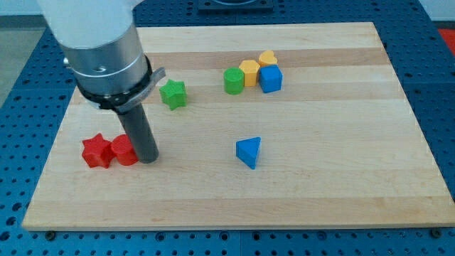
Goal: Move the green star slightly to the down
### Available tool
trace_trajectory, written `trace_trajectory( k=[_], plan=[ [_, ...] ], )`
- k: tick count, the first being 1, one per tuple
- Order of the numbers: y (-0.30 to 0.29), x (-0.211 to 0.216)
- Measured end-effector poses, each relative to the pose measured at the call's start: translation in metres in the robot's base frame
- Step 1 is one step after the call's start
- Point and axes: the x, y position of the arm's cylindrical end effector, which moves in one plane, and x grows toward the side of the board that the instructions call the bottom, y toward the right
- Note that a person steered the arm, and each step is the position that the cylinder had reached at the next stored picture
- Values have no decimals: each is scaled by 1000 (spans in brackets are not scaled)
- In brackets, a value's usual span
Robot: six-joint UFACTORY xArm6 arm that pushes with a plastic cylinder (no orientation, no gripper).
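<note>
Tip (148,159) (bare rod, no fingers) touches red cylinder (125,151), well below-left of green star (173,94).

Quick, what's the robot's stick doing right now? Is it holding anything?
My tip: no gripper, holding nothing; it rests on the board beside the red blocks, away from the green star.

Wooden board (341,192) on blue pegboard (14,178)
</note>
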Motion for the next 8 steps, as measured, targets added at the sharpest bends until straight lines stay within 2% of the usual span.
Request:
trace_trajectory(
  k=[1, 2, 3, 5, 6, 8],
  plan=[
    [-3, 0],
    [32, -21],
    [51, -63],
    [51, -144],
    [49, -153],
    [44, -205]
  ],
)
